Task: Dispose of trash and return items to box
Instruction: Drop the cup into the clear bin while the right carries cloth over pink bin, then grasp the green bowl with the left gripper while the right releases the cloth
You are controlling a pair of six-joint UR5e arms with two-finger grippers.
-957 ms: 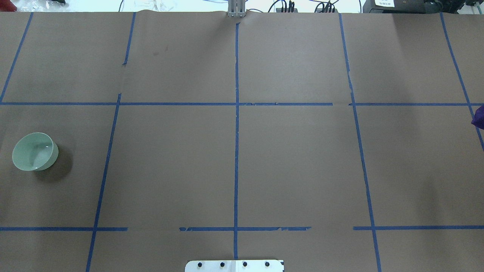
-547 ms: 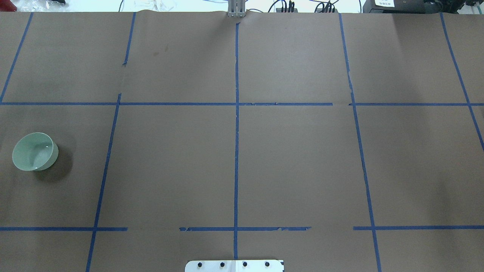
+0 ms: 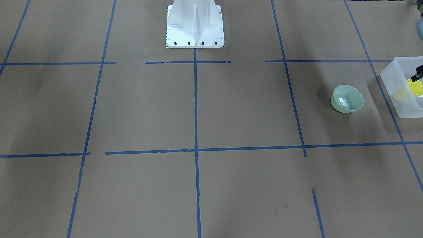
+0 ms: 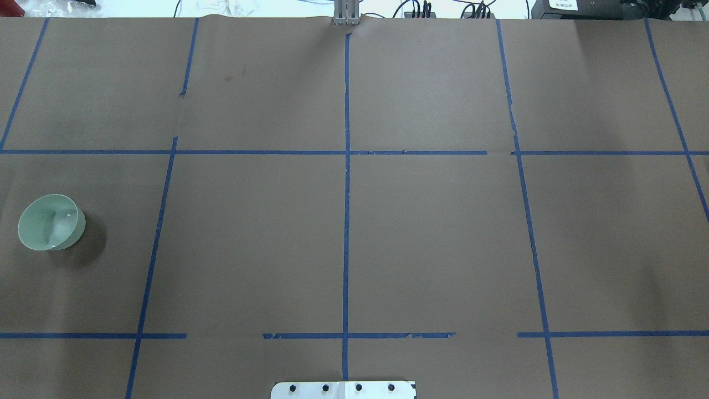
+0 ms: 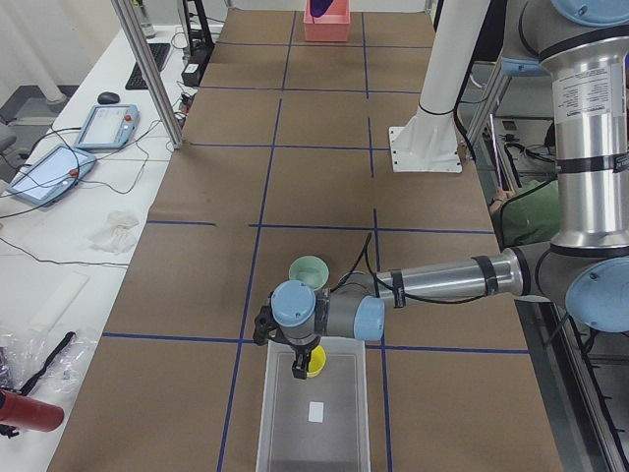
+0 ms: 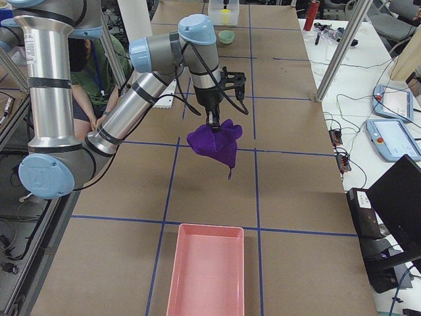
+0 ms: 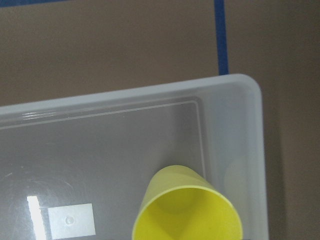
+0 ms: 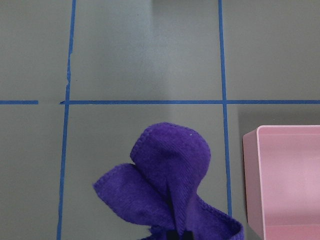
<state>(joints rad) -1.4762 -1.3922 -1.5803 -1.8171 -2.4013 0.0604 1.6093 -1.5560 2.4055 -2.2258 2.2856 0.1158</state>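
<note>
1. Starting at the near end of the table as the exterior left view shows it, the box (image 5: pixel 278 418) lies lengthwise on the brown paper, with a white label on its floor
2. Over the box's far end hangs the left gripper (image 5: pixel 299 366), its fingers open wide above the yellow cup (image 5: pixel 315 365). The cup is tilted, with its mouth turned up toward the wrist camera. It sits inside the box's outline close to the middle of the far wall, and I cannot tell whether it touches the floor
3. Just beyond the box's far wall the mint-green bowl (image 5: pixel 308 269) stands upright on the paper, near the box but apart from it, with nothing touching it
4. Farther along, on the right side of that view, stands the white robot base (image 5: pixel 425 147)
5. At the far end lies the pink tray (image 5: pixel 327 24). The right gripper (image 6: pixel 212 125) is pinched tight on the purple cloth (image 6: pixel 215 146), which hangs in folds above the paper, beside the tray and not over it
</note>
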